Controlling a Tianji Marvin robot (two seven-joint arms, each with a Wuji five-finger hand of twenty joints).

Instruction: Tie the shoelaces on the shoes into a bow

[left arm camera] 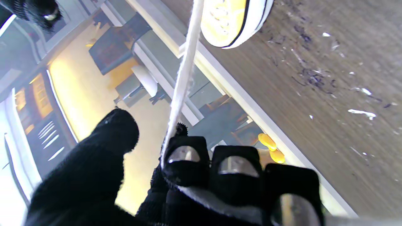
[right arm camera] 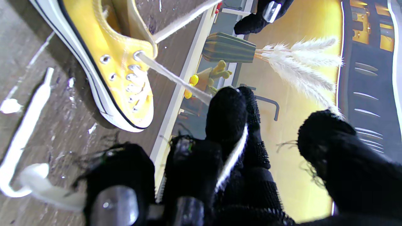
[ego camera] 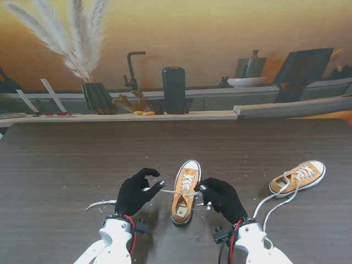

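One shoe point(ego camera: 184, 192) sits between our hands on the tabletop point(ego camera: 66, 159), toe pointing far. Our left hand point(ego camera: 135, 192) has its fingers point(left arm camera: 185, 160) curled onto the left shoelace point(left arm camera: 183, 75), drawn taut. Our right hand point(ego camera: 223, 199) pinches the right shoelace point(right arm camera: 176, 78) likewise. A second shoe point(ego camera: 298, 177) lies well apart at right, laces loose.

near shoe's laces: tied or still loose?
Loose. No bow on the near shoe; left hand and right hand each hold a lace end pulled sideways.
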